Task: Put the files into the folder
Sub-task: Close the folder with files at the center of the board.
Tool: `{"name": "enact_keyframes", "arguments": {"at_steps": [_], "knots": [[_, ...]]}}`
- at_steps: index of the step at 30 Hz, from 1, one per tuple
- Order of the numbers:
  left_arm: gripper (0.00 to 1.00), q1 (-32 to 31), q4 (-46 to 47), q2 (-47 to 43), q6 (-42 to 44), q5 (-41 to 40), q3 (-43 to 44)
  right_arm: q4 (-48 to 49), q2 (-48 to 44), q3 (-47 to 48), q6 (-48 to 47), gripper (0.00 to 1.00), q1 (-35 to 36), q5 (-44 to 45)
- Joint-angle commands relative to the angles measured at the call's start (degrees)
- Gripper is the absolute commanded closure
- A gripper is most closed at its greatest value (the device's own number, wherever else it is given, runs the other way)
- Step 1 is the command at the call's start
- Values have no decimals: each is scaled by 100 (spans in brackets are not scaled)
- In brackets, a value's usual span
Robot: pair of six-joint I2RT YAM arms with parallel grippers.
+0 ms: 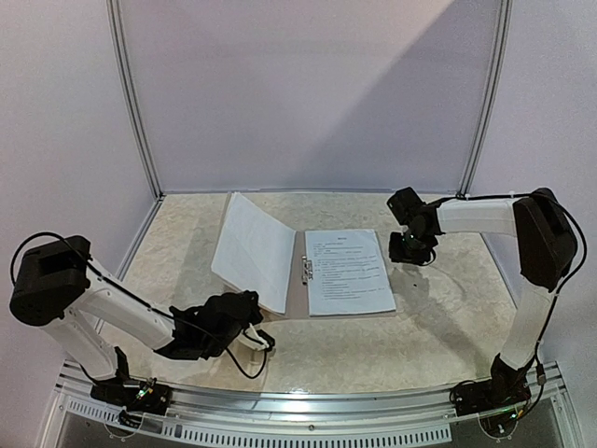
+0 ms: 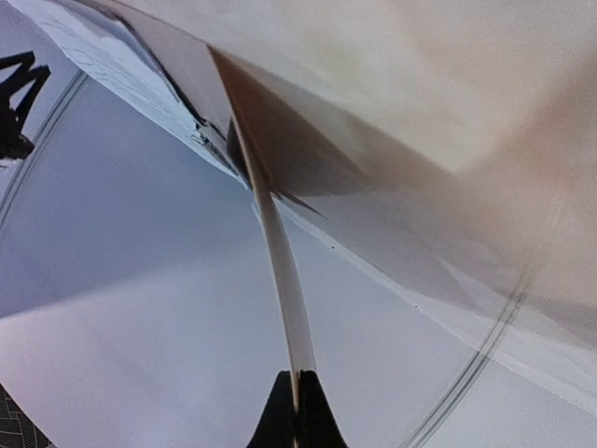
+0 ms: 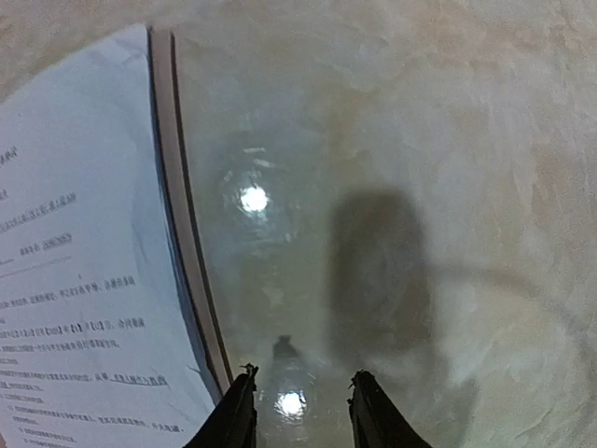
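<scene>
- Pinching the folder (image 1: 250, 245) by its raised left cover, the left gripper (image 2: 297, 411) has its jaws fully together on the thin cover edge.
- Left wrist view: the cover edge runs as a pale curved strip from the fingertips up and away; the two black fingers (image 2: 280, 420) meet on it with no gap showing.
- Folder lies open in the middle of the table (image 1: 420, 327). The left cover is lifted and tilted, leaning over towards the left. The right half lies flat on the surface.
- The files (image 1: 347, 271) lie as a stack on the flat right half, printed side up, text lines visible. The stack sits square to the folder, near the spine.
- A small metal clip (image 1: 308, 268) shows at the spine, just beside the left edge of the files.
- Right gripper (image 3: 303, 373) hangs over bare table just off the folder's right edge, near the far right corner of the files.
- Its jaws stand partly apart with nothing between them; only the table surface and a lamp reflection show in the gap.
- Right wrist view: the files and a narrow brown strip of folder edge sit to the left of the fingers, not touching them.
- Left arm reaches low across the near left of the table; right arm reaches in from the right side, wrist bent down.
</scene>
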Motion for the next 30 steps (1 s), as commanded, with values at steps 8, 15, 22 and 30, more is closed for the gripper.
{"name": "enact_keyframes", "arguments": {"at_steps": [8, 15, 22, 30], "knots": [[100, 58, 403, 647, 2611, 539, 1113, -53, 674, -279, -44, 80, 139, -679], [94, 58, 508, 1054, 2751, 935, 1714, -32, 526, -404, -22, 82, 135, -719], [54, 36, 940, 1844, 2944, 1359, 2634, 294, 544, -601, 94, 84, 136, -931], [5, -92, 1594, 2467, 2765, 1724, 3225, 338, 500, -569, 115, 84, 134, -980]]}}
